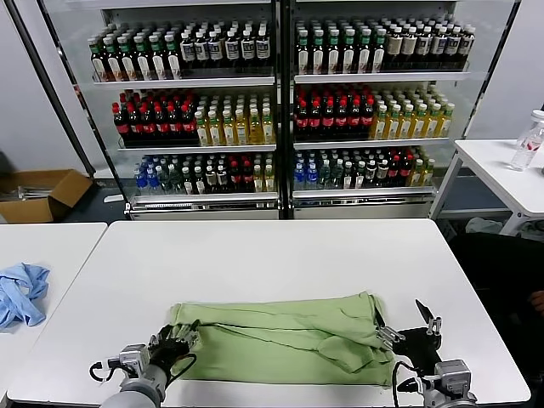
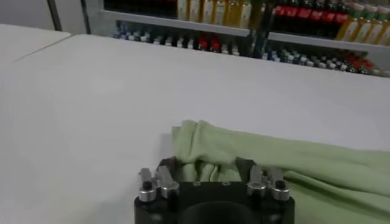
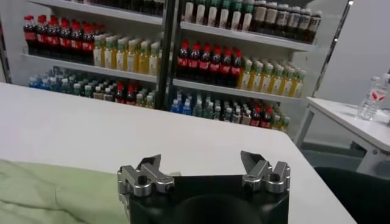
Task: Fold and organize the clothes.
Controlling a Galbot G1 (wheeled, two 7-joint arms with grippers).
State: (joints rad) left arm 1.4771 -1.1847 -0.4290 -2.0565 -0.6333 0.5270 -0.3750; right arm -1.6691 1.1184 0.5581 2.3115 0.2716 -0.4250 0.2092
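The light green shirt lies folded into a long band near the front edge of the white table. Its collar, buttons and print are hidden. My left gripper is at the band's left end, open, with bunched green cloth lying between its spread fingers. My right gripper is open and empty just past the band's right end, above bare table. A piece of the shirt shows to one side in the right wrist view.
A light blue cloth lies on a separate table at the left. A glass-door drinks cooler stands behind. A cardboard box is on the floor at the left. A side table with a bottle stands at the right.
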